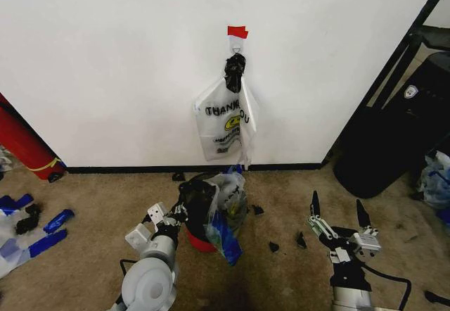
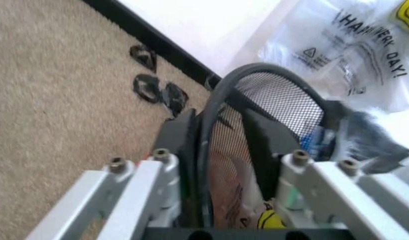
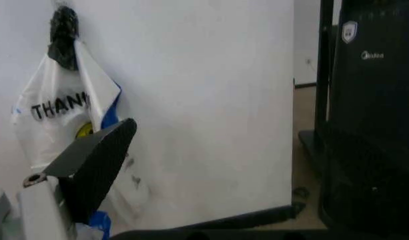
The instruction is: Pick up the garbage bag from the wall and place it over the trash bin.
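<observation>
Left pincer (image 1: 177, 214) opens my fingers (image 2: 181, 145) either side of the trash bin (image 1: 198, 209) rim. Garbage bag (image 1: 226, 219) is draped over that bin, below a white bag (image 1: 223, 122) hanging on the wall (image 1: 105, 65). Right pincer (image 1: 337, 216) hangs wide open over carpet.

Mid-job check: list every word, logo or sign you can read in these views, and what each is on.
"THAN" and "OU", the middle hidden by a fold: hanging bag on the wall.
"HA... VERY DAY!" beside a triangle symbol: the same bag.
Yellow smiley: same bag; another on the garbage bag in the trash bin.
"Midea" and a shield badge: black appliance.
Smaller print on the hanging bag: too blurred to read.
</observation>
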Robot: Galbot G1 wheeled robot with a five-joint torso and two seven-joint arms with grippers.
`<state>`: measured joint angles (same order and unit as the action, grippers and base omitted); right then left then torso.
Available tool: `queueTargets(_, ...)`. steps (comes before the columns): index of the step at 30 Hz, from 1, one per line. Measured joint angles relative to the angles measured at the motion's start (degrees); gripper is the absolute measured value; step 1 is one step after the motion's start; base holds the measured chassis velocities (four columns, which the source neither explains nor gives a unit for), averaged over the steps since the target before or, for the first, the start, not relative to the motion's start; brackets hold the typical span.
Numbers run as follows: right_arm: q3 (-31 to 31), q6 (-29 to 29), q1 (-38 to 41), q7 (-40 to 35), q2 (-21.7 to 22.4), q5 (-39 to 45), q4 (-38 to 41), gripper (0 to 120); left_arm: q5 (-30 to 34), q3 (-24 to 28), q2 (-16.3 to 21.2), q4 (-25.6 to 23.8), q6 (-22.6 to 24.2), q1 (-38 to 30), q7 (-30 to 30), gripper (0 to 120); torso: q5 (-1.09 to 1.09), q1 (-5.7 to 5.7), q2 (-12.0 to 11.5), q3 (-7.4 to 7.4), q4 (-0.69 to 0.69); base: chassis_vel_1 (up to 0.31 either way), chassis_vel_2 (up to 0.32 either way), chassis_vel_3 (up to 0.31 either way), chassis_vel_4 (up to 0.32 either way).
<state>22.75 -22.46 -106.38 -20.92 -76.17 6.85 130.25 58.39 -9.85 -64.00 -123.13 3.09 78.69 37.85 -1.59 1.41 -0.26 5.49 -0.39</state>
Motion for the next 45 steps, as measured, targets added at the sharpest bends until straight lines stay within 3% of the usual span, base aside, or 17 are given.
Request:
queueTargets(6, -0.59, 3.25, -0.05, -0.72, 0.62, 1.42, 1.20, 100, -1.69, -1.52, 1.95, -2.24, 0.22, 0.30, 0.10, 54, -0.01, 0.00, 0.00, 0.00, -0.01, 0.000, 0.000, 0.000, 0.000)
queueTargets(12, -1.77, 11.21, 1.45, -1.59, 2.54, 5.73, 2.94, 100, -4.41, -5.20, 6.27, -7.45, 2.12, 1.04, -0.34, 77, 0.00, 0.01, 0.00, 0.00, 0.01, 0.000, 0.000, 0.000, 0.000)
queueTargets(14, -1.96, 15.27, 2.04, -1.84, 3.57, 8.05, 3.37, 100, -6.99, -6.98, 8.26, -8.69, 2.40, 1.97, -2.18, 88, -0.02, 0.01, 0.00, 0.00, -0.04, 0.000, 0.000, 0.000, 0.000)
queueTargets(15, -1.96, 15.27, 2.04, -1.84, 3.57, 8.05, 3.37, 100, -6.99, -6.98, 8.26, -8.69, 2.40, 1.97, -2.18, 88, -0.02, 0.01, 0.00, 0.00, -0.04, 0.000, 0.000, 0.000, 0.000)
queueTargets(19, -3.90, 23.35, 5.44, -1.83, 6.08, 13.46, 2.82, 100, -15.05, -11.15, 12.00, -9.63, -1.03, 7.96, -13.38, 103, -0.01, 0.01, 0.00, 0.00, 0.01, 0.000, 0.000, 0.000, 0.000)
queueTargets(21, -4.12, 23.87, 5.84, -1.72, 6.25, 13.93, 2.51, 100, -16.15, -11.35, 12.23, -9.62, -1.42, 8.51, -14.45, 105, 0.01, 0.01, 0.00, 0.01, 0.03, 0.000, 0.000, 0.000, 0.000)
queueTargets(23, -4.42, 26.28, 7.21, -0.90, 6.74, 16.10, 1.70, 100, -24.18, -11.15, 13.09, -8.25, -4.96, 9.99, -19.26, 110, 0.00, 0.00, 0.00, 0.00, 0.04, 0.000, 0.000, 0.000, 0.000)
queueTargets(28, -4.12, 28.75, 9.37, 0.52, 6.88, 17.80, -0.19, 100, -32.99, -8.66, 13.12, -5.25, -9.82, 8.91, -23.69, 114, -0.02, 0.01, 0.00, 0.00, -0.08, 0.000, 0.000, 0.000, 0.000)
queueTargets(31, -6.35, 32.89, 16.16, 0.61, 7.90, 20.96, -2.55, 100, -37.32, -9.62, 10.97, -5.80, -12.25, 12.33, -24.17, 115, -0.01, 0.00, 0.00, 0.01, 0.05, 0.000, 0.000, 0.000, 0.000)
queueTargets(40, -16.20, 43.06, 31.10, -2.74, 8.11, 29.70, -8.84, 100, -39.96, -11.29, 8.10, -8.33, -13.06, 16.74, -22.82, 105, -0.02, 0.01, 0.00, 0.01, 0.00, 0.000, 0.000, 0.000, 0.000)
queueTargets(45, -19.75, 48.02, 34.90, -6.18, 6.24, 30.54, -10.10, 100, -40.00, -11.31, 7.97, -8.70, -12.64, 17.09, -22.15, 101, -0.01, 0.01, 0.00, 0.01, -0.01, 0.000, 0.000, 0.000, 0.000)
